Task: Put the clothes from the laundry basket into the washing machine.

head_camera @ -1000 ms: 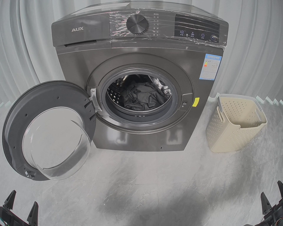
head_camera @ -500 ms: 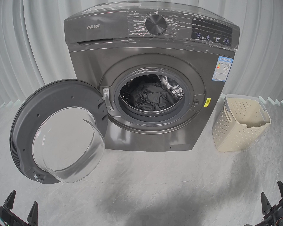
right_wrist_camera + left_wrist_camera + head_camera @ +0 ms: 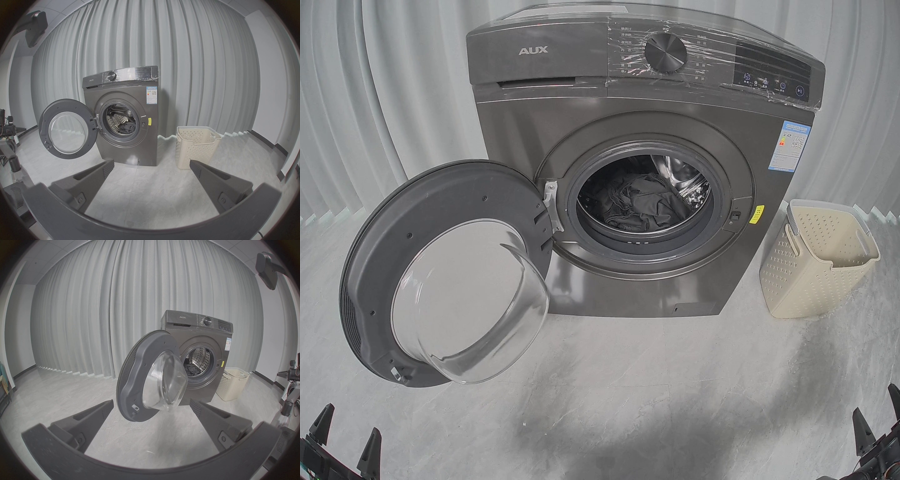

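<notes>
A: Where are the clothes?

B: A dark heap of clothes (image 3: 640,203) lies in the drum of the washer (image 3: 625,125). The head view looks down on it through the round opening.

A: And the door?

B: The door (image 3: 450,269) hangs wide open on the washer's left, with its glass bowl facing out. The left wrist view takes it from the side, so it covers part of the washer's front.

A: The basket?

B: The basket (image 3: 819,269) stands on the floor (image 3: 644,387) just beside the washer's right, not touching it. The head view looks onto its perforated inner walls. The right wrist view shows its outer side, the washer's front and the curtain (image 3: 394,94) behind.

A: The grippers?

B: The left gripper (image 3: 347,428) and the right gripper (image 3: 876,409) sit low at the near corners, well apart from the washer. Both have their jaws spread, with nothing between them.

A: What differs from a second ago?

B: The whole head picture has slid. The washer, door and basket now sit further right in it, so the camera has turned and the things have kept their places. The grippers are at the same corners.
</notes>
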